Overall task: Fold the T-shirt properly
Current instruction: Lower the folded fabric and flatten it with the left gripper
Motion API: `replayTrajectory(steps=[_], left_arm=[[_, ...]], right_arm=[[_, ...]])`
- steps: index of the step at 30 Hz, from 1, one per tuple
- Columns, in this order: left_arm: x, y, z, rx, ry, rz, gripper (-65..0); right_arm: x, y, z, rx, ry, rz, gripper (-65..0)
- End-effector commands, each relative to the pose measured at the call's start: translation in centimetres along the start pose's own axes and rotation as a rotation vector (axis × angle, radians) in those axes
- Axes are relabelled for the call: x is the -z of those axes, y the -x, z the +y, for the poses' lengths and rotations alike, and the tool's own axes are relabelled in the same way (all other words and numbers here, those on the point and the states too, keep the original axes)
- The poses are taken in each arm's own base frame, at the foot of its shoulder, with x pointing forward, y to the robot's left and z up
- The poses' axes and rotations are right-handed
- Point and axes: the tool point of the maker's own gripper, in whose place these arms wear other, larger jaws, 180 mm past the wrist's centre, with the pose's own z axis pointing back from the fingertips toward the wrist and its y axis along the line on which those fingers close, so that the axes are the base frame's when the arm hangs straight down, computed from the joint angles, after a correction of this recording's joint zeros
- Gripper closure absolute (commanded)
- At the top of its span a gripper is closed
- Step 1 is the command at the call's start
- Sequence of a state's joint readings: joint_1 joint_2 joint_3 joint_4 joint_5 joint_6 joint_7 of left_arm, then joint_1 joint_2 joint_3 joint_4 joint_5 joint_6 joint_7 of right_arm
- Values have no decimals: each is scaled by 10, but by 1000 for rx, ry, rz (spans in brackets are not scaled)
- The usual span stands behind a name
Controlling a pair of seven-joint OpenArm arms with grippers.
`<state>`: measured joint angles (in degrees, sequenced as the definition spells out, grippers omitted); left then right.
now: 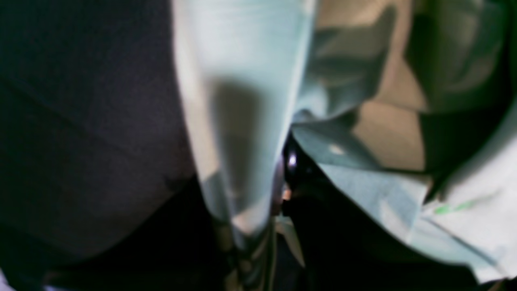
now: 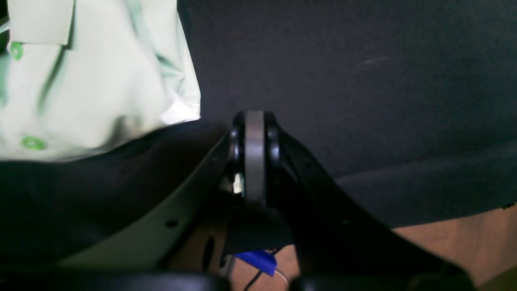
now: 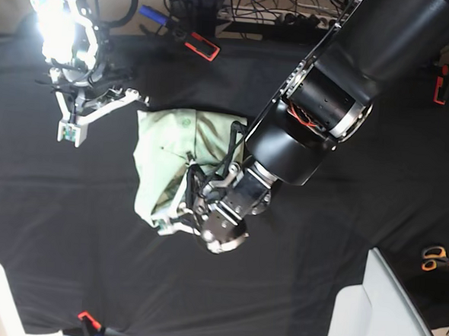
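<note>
Left wrist view: blurred. A band of the shirt (image 1: 238, 121) runs from top centre down into the left gripper (image 1: 278, 194) at lower centre; jaws appear clamped on that cloth. More shirt bunches at the right of the frame, dark cloth (image 1: 80, 121) fills the left. Risk: the pinch looks to take only a narrow fold, so a pull could slip it free, or drag the whole bundle instead of turning one layer.

Right wrist view: right gripper (image 2: 254, 153) at centre, jaws pressed together w/ nothing between them, over the black cloth. Shirt sits in the upper left corner, apart from the gripper, green buttons showing. Risk: nothing pins the shirt on this side, so it may slide when the other arm pulls.

Base view: shirt lies at frame centre as a partly folded, rumpled block on the black table cover (image 3: 341, 259). Left gripper (image 3: 183, 222) is at the shirt's lower right edge; right gripper (image 3: 73, 128) is upper left, well apart. Risk: the uneven lower edge may set a crooked fold.
</note>
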<state>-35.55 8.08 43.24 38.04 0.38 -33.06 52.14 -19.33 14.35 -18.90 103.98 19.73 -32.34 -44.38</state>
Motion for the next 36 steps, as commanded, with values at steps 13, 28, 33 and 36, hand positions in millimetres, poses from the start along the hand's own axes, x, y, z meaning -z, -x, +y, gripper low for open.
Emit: replayTrajectory(steps=[13, 28, 33, 36], left_arm=[[-10, -20, 9, 25, -24, -39, 0], [-23, -32, 27, 41, -66, -58, -390], [-31, -39, 38, 45, -89, -68, -494], [-35, -42, 43, 47, -100, -73, -544]], right_arm=[[2, -11, -1, -5, 5, -31, -4], [2, -10, 0, -7, 3, -29, -4], [2, -9, 0, -7, 3, -27, -4], [2, -9, 0, -7, 3, -27, -4]])
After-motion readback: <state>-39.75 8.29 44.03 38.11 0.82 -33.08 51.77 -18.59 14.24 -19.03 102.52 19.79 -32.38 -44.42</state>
